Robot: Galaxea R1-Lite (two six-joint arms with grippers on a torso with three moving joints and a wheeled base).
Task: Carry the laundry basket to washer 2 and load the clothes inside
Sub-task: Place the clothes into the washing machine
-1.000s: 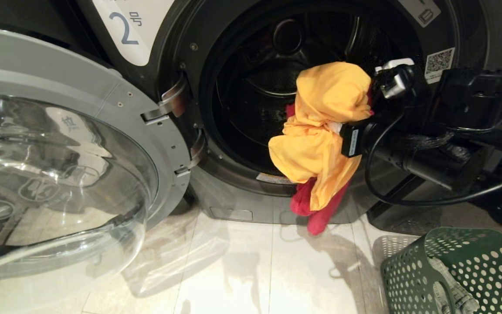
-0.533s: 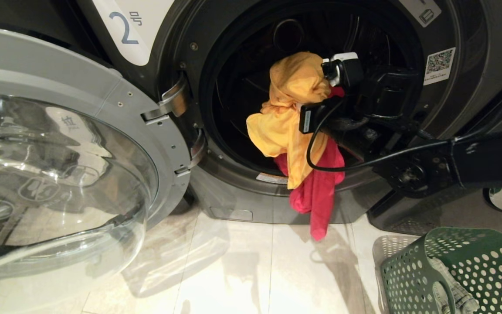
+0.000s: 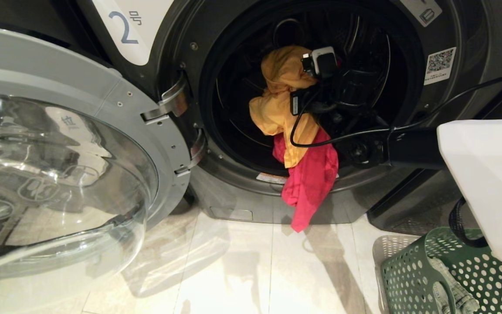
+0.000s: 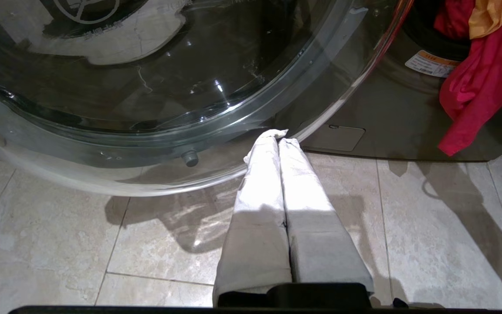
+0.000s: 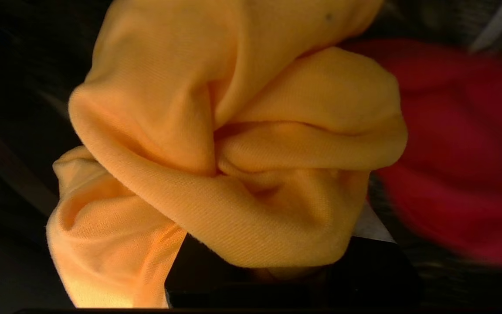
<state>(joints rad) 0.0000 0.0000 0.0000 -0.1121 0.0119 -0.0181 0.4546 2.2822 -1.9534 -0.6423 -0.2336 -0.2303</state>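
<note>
Washer 2 (image 3: 177, 39) stands with its glass door (image 3: 59, 165) swung open to the left and its dark drum (image 3: 242, 100) exposed. My right gripper (image 3: 296, 93) reaches into the drum mouth, shut on a bunched yellow-orange garment (image 3: 277, 109) that hides its fingers; the same garment (image 5: 233, 144) fills the right wrist view. A pink-red garment (image 3: 310, 183) hangs with it over the drum's lower lip toward the floor. The green laundry basket (image 3: 412, 279) sits on the floor at lower right with a grey patterned piece (image 3: 451, 288) inside. My left gripper (image 4: 278, 136) is shut and empty, low by the door's rim.
The open door (image 4: 146, 87) takes up the left side, just above the tiled floor (image 3: 242, 270). My right arm's white forearm (image 3: 486, 174) crosses above the basket. A black cable (image 3: 342, 137) loops from the right wrist.
My right arm has moved left and deeper into the drum, carrying the yellow-orange garment. Its white forearm has come into view at the right. The left arm has stayed still.
</note>
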